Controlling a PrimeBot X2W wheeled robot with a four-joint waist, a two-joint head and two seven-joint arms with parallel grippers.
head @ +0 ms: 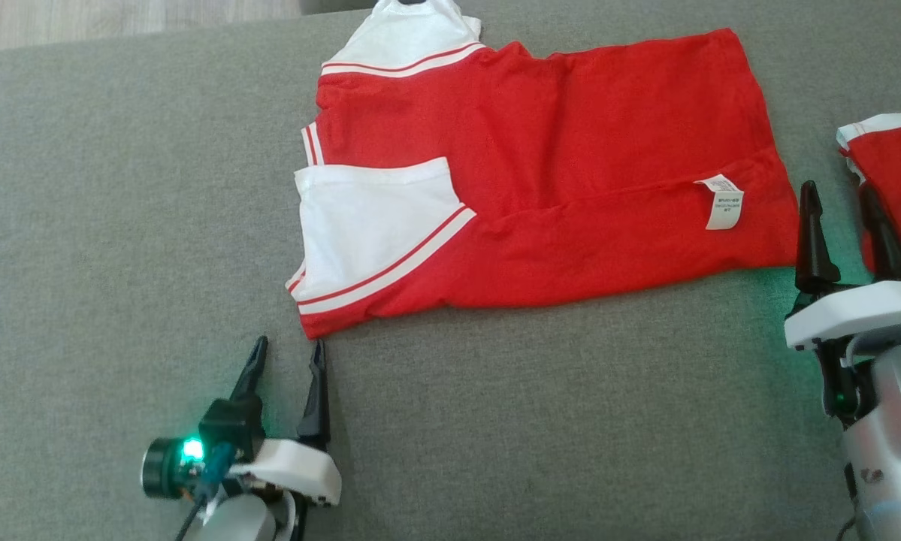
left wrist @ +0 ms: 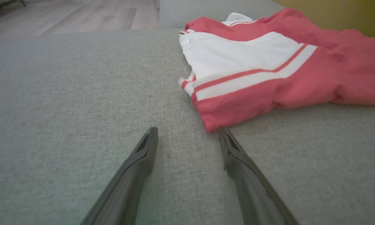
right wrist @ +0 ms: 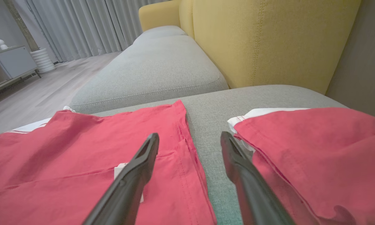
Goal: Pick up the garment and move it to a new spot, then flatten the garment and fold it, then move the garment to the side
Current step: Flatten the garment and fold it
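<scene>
We count one grey fabric sofa seat [head: 119,225] backed by one yellow upholstered backrest [right wrist: 268,40]. Two garments lie on it: the folded red-and-white shirt [head: 570,188] mid-seat, long axis left to right, white sleeves leftward, and a second red-and-white garment [head: 893,173] near its hem. Our left gripper [head: 288,344] and right gripper [head: 837,188] both gape, empty. One white care label [head: 723,200] lies on the shirt.
</scene>
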